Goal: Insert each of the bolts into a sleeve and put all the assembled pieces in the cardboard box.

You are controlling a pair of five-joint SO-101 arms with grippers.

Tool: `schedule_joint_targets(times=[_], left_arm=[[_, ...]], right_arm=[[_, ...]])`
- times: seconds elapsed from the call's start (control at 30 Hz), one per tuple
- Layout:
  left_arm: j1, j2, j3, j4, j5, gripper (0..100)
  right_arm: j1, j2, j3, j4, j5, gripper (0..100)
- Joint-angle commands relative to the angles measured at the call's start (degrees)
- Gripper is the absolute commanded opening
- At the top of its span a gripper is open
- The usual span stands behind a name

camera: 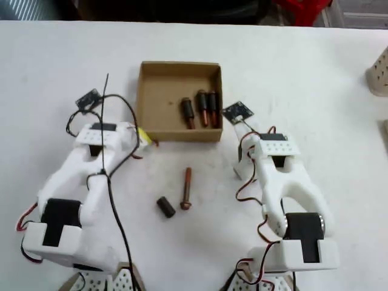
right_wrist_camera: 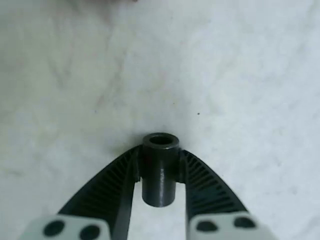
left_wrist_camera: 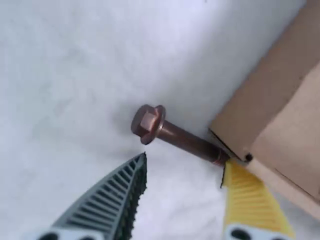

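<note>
Right fingers (right_wrist_camera: 115,195) clamp a sleeve (right_wrist_camera: 160,170); left fingers (left_wrist_camera: 115,195) gape beside a bolt (left_wrist_camera: 175,135)

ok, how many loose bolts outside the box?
2. One bolt lies in front of the cardboard box, beside a sleeve; the second bolt lies at the box's corner, ahead of the open left end effector. The arms could hide more.

No text, label, number or sign is legible on anything here.

White counter (camera: 303,79) seen from above: a cardboard box (camera: 160,97) holds three assembled pieces (camera: 202,109); a loose bolt (camera: 187,188) and sleeve (camera: 165,207) lie between two white arms (camera: 85,182).
</note>
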Motion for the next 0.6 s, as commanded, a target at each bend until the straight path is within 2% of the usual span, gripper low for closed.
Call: schedule_joint_targets(times=[0.0, 0.13, 0.57], left_arm=[[-3.2, -1.5, -1.9, -0.4, 0.8, 25], [-5.6, -1.5, -1.9, -0.4, 3.4, 26], [-10.0, -1.5, -0.5, -0.5, 3.3, 25]], right_arm=[[0.4, -0.5, -0.4, -0.4, 0.8, 1.7], [0.4, -0.5, -0.4, -0.4, 0.8, 1.7], [0.4, -0.5, -0.4, -0.4, 0.8, 1.7]])
